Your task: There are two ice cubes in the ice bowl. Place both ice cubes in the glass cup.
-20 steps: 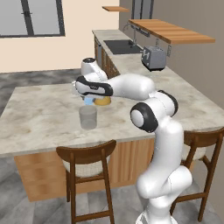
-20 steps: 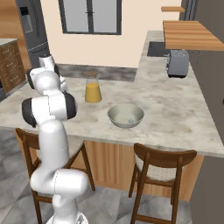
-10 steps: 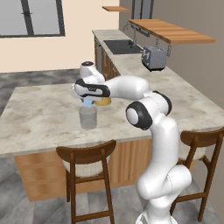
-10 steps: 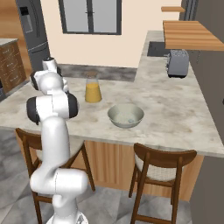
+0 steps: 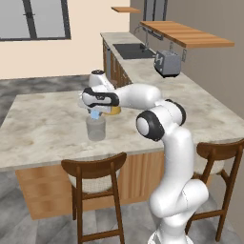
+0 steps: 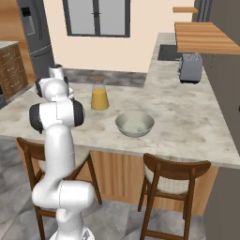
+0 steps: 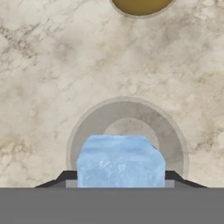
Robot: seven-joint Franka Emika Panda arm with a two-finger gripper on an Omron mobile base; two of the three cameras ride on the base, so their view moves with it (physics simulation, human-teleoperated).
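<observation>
Here our gripper holds one ice cube clamped between its fingertips, directly above the glass cup on the counter. We judge the first transfer nearly complete; next, release squarely over the cup mouth.

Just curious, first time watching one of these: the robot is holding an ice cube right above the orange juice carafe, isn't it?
Not quite. The gripper holds an ice cube, but above the glass cup, as the hand view shows. The orange juice carafe stands apart.
</observation>
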